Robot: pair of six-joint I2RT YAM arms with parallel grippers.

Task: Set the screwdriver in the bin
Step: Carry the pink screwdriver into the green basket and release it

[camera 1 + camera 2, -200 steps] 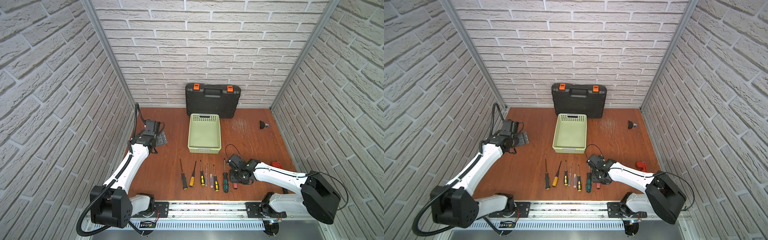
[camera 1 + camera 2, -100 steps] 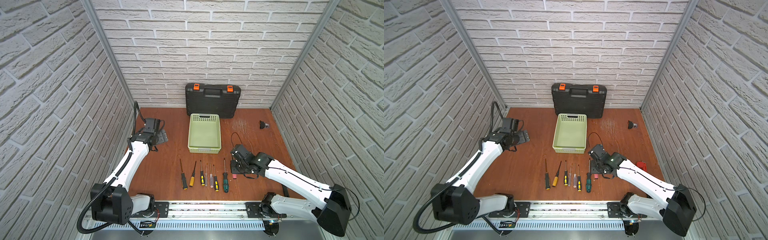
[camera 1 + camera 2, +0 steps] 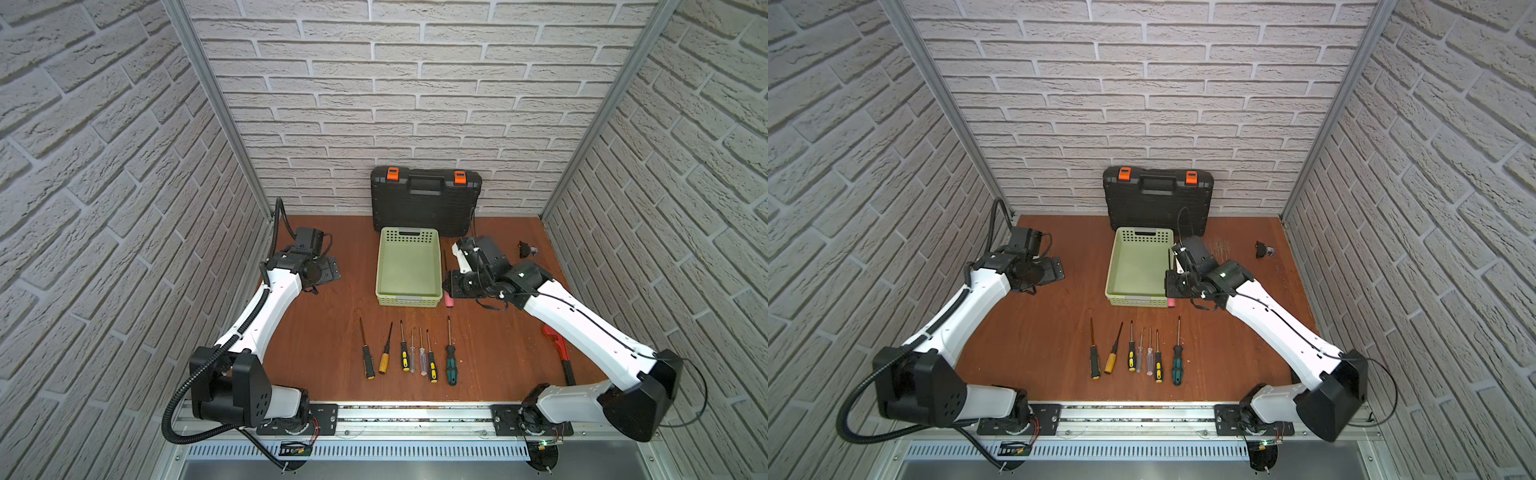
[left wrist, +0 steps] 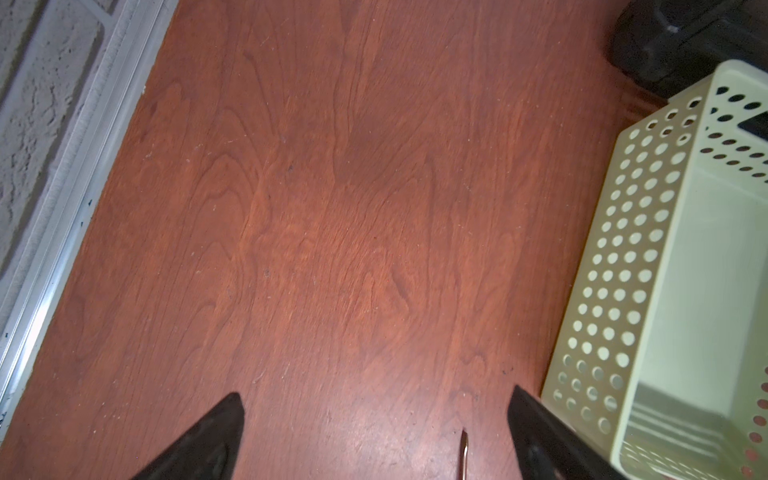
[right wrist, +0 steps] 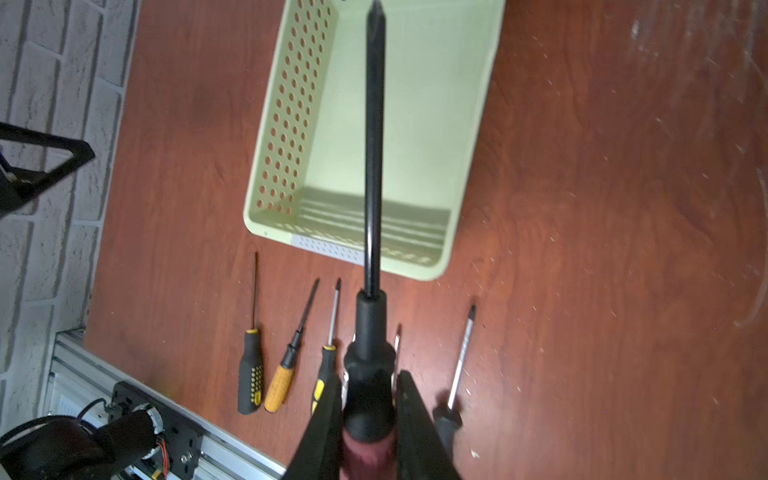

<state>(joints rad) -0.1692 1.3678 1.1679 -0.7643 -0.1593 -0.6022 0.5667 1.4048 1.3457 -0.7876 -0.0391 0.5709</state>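
Holding the screwdriver (image 5: 373, 166) by its handle, the right gripper (image 5: 369, 409) has its jaws clamped tight on the black collar just ahead of the dark red grip. The long black shaft therefore projects forward, past the fingertips. Judgement: a grip at the handle keeps the heavy end under control and lets the shaft lead the way into the bin (image 3: 408, 300). Tool position: clear of the table (image 3: 332, 332), at the bin's right wall near its front right corner, with the shaft running along that wall toward the back. In the right wrist view the shaft crosses the bin's empty floor, but I cannot tell whether it is actually past the rim. Not yet released. Left gripper (image 4: 376, 401): jaws spread wide, nothing between them, hovering over bare table on the bin's left side, well apart from the tool. It is judged to be parked out of the way. Seven other screwdrivers (image 3: 405, 359) lie in a row near the front edge, tips toward the bin. The black tool case (image 3: 426, 199) stands behind the bin at the back wall.
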